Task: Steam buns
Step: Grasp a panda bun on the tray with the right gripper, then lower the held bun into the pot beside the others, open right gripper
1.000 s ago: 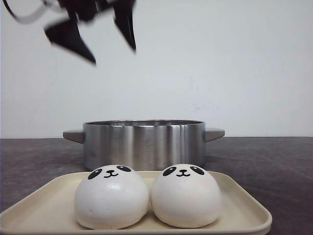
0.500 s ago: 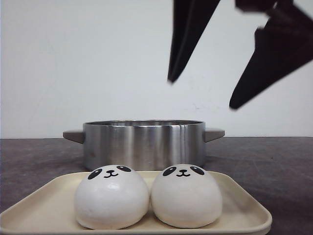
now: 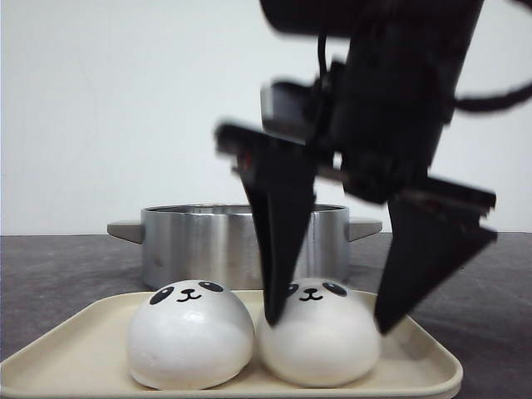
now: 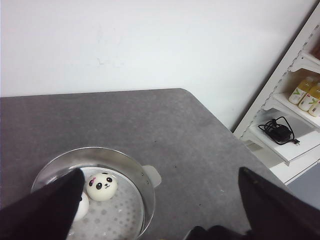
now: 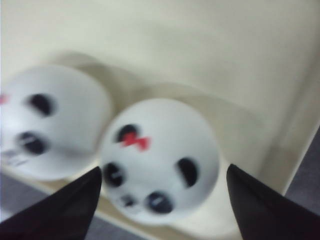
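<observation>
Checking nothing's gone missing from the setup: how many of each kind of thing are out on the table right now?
Panda buns: 4, with 2 on the tray and 2 in the pot
Steel pot: 1
Beige tray: 1
Total: 6

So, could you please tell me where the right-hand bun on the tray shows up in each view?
Front view: right bun on the tray, between the open right end effector's fingers.
Left wrist view: not visible.
Right wrist view: centre, red bow on top.
Shared landmark: neighbouring bun.
</observation>
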Tool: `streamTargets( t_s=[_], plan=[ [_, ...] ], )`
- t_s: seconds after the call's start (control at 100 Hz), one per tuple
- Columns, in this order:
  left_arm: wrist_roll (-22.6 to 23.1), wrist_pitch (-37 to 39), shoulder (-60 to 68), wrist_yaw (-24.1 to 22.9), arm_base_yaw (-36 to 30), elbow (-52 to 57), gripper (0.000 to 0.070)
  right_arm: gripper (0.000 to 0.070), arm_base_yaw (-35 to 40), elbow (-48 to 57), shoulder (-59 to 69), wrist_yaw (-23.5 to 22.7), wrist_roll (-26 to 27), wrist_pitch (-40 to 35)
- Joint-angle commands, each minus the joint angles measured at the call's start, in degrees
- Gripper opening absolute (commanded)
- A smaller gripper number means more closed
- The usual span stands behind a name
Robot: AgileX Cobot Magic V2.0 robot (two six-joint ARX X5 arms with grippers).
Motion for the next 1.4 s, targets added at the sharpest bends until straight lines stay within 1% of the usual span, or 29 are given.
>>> streamTargets(
  t_s=[0.0, 0.02, 0.09, 0.1, 0.11, 0.3, 0.45, 0.54, 0.63, 0.72, 0.78, 0.86, 0.94, 1.09, 1.14, 1.221, 1.391],
  plan=[
    [-0.13, -0.35, 0.46, -0.09, -0.48, 1.18, 0.0596, 0.0351, 0.55, 0.55, 1.84, 0.22, -0.24, 0.11],
    [-0.13, -0.59, 0.46, -0.09, -0.48, 1.18, 0.0596, 0.0288, 0.55, 0.55, 2.01, 0.37, -0.26, 0.13],
    [-0.09, -1.42, 0.48, -0.09, -0.48, 1.18, 0.0596, 0.0033, 0.57, 0.55, 2.14, 0.66, -0.37, 0.44],
    [-0.09, -1.49, 0.48, -0.09, -0.48, 1.18, 0.0596, 0.0003, 0.57, 0.55, 2.12, 0.68, -0.48, 0.55],
    [-0.09, -1.57, 0.48, -0.09, -0.48, 1.18, 0.0596, 0.0, 0.59, 0.55, 2.12, 0.66, -0.61, 0.68],
    [0.09, -1.84, 0.48, -0.09, -0.48, 1.18, 0.0596, 0.0002, 0.74, 2.01, 0.92, 0.57, -0.74, 1.53],
    [0.2, -1.86, 0.48, -0.11, -0.48, 1.18, 0.0596, 0.0002, 1.79, 7.65, -4.09, 0.63, -2.27, 1.38],
    [0.72, -1.84, 0.5, -0.11, -0.48, 1.18, 0.0596, 0.0002, 1.97, 13.92, -7.08, 2.54, -4.9, 2.08],
    [1.42, -1.79, 0.59, -0.13, -0.48, 1.18, 0.0596, 0.0002, 1.64, 20.5, -7.85, 6.05, -8.81, 3.15],
    [1.46, -1.75, 0.68, -0.15, -0.48, 1.18, 0.0596, 0.0002, -0.55, 26.16, -7.23, 10.01, -13.86, 3.58],
    [1.49, -1.75, 0.79, -0.15, -0.48, 1.18, 0.0596, 0.0002, -2.45, 28.28, -6.1, 10.08, -16.41, 4.26],
    [1.66, -1.75, 0.9, -0.17, -0.48, 1.18, 0.0596, 0.0002, -5.4, 29.05, -4.39, 8.96, -17.44, 5.66],
    [1.66, -1.7, 1.18, -0.22, -0.48, 1.18, 0.0596, 0.0002, -8.79, 29.05, -1.95, 7.74, -17.77, 5.55],
    [1.64, -1.75, 1.97, -0.28, -0.48, 1.18, 0.0596, 0.0002, -13.38, 29.05, 4.9, 2.84, -19.32, 5.18],
    [1.64, -1.77, 2.21, -0.28, -0.48, 1.18, 0.0596, 0.0002, -14.34, 29.05, 7.5, 1.4, -20.09, 5.51],
    [1.64, -1.88, 2.54, -0.28, -0.48, 1.18, 0.0596, 0.0002, -15.52, 29.05, 11.41, 0.39, -21.18, 5.64],
    [1.62, -2.95, 2.91, -0.28, -0.48, 1.18, 0.0596, 0.0003, -16.96, 29.05, 18.05, -1.09, -21.27, 5.4]
  ],
)
